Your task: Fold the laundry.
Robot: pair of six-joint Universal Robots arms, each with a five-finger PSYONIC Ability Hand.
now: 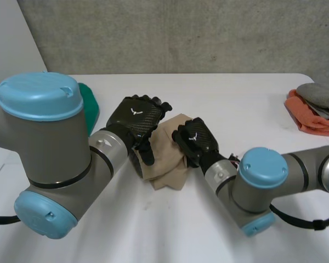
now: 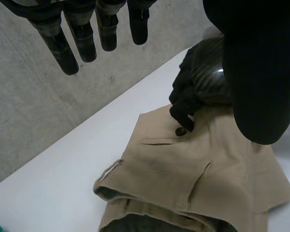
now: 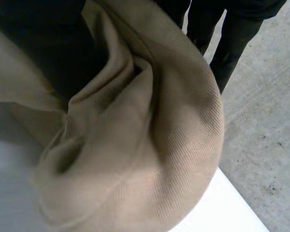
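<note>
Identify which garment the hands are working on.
The beige trousers mid-table, bunched in the right hand, left hand above them; the green cloth, orange cloth and grey cloth lie untouched at the sides.

No legible text, numbers or brand names anywhere, beige cotton trousers (image 1: 167, 163) included. Only sign: a small white winged-V emblem (image 1: 134, 112) on the carbon-fibre back of the black left hand (image 1: 129, 125). The black right hand (image 1: 202, 146) carries a matching one.
</note>
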